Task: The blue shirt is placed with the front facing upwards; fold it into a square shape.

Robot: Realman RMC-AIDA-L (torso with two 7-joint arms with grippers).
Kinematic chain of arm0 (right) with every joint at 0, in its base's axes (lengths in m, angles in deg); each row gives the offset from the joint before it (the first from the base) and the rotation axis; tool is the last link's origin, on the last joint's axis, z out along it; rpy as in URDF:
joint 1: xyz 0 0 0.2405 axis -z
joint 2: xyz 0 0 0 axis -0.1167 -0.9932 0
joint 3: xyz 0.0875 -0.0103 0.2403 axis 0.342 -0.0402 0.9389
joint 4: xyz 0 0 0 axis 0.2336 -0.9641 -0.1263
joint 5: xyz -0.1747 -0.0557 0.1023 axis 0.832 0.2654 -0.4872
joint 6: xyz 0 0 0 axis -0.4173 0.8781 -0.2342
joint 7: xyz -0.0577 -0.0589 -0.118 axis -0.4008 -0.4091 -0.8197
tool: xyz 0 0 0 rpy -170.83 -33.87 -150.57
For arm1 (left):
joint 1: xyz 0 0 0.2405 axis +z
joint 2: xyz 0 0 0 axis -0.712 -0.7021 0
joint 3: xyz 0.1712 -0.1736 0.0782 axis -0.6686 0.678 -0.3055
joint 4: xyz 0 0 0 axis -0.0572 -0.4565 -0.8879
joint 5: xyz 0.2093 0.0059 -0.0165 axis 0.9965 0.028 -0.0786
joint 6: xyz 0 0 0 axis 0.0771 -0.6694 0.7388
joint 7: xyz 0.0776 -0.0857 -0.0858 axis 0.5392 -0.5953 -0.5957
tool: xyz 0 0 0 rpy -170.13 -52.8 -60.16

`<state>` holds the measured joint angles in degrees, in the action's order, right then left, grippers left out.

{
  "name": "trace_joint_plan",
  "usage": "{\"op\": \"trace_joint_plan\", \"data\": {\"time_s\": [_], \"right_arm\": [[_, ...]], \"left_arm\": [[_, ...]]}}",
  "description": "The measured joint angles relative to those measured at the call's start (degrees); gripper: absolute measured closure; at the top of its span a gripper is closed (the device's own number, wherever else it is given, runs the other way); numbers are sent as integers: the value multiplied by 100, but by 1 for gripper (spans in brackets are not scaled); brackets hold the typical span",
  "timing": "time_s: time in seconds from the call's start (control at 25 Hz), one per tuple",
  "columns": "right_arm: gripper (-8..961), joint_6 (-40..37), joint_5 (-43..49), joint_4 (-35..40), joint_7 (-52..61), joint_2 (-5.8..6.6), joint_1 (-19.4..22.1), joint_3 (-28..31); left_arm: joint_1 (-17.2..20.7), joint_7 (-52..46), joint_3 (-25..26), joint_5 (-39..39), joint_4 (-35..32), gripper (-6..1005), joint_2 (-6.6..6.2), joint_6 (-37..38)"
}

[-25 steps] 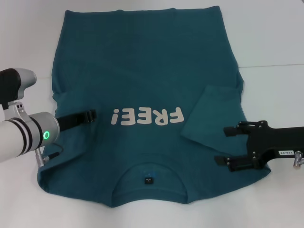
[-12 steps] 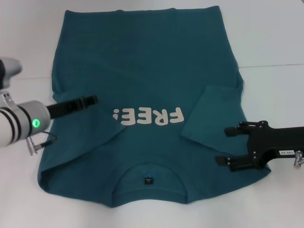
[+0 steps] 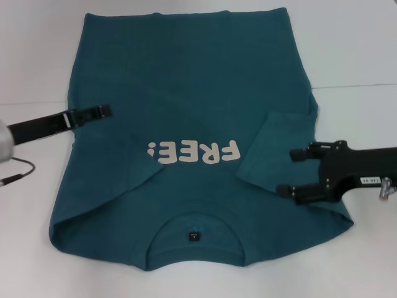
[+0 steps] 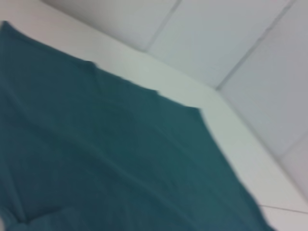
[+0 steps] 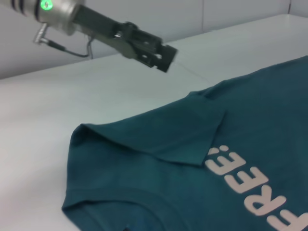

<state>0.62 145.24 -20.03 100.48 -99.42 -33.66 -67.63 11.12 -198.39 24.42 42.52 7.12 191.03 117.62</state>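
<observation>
Head view: right gripper [image 3: 290, 173] jaws spread wide, one finger toward the far edge of the tabletop, the other nearer; nothing between them. Both fingertips sit over the blue shirt [image 3: 186, 93], just beside the folded-in right sleeve [image 3: 276, 152]; they are clear of the cloth. Arm enters from the tabletop's right edge.

Left gripper [image 3: 105, 112] over the shirt's left margin, arm entering from the left edge. Only a narrow dark tip shows; jaws are opening, nearly wide, holding nothing. Right wrist view shows it raised clear of the cloth.

Shirt lies flat across the middle of the white tabletop [image 3: 353, 56], front up, collar [image 3: 194, 233] toward the near edge, hem toward the far edge. Cream "FREE!" print [image 3: 193, 152] reads upside down from the head camera. Both sleeves are folded inward onto the body; the left fold [image 5: 159, 139] partly covers the exclamation mark.

Left wrist view: shirt fabric, tabletop and the pale wall panels beyond.
</observation>
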Motion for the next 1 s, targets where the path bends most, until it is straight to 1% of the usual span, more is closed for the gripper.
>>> {"op": "trace_joint_plan", "data": {"time_s": [0.04,0.16,0.2,0.24,0.4,0.56,0.8,1.0], "right_arm": [[28,5,-1,37,83,1,-24,1],[28,49,15,166,368,14,-88,3],[28,89,19,206,452,19,-102,4],[28,129,25,246,537,25,-118,4],[28,183,87,303,956,90,-231,5],[28,267,206,311,1254,132,-343,5],[28,359,531,324,1569,126,-509,-9],[28,431,694,415,1785,95,-547,-10]], "left_arm": [[14,161,155,-99,99,150,-61,275],[91,570,470,-276,290,140,-182,829],[91,570,470,-276,290,136,-182,829],[186,858,655,-384,370,133,-219,1229],[303,1013,814,-421,385,126,-213,1460],[414,1099,790,-420,396,126,-192,1490],[453,1341,752,-385,432,126,-180,1613],[444,1464,727,-382,441,127,-172,1674]]}}
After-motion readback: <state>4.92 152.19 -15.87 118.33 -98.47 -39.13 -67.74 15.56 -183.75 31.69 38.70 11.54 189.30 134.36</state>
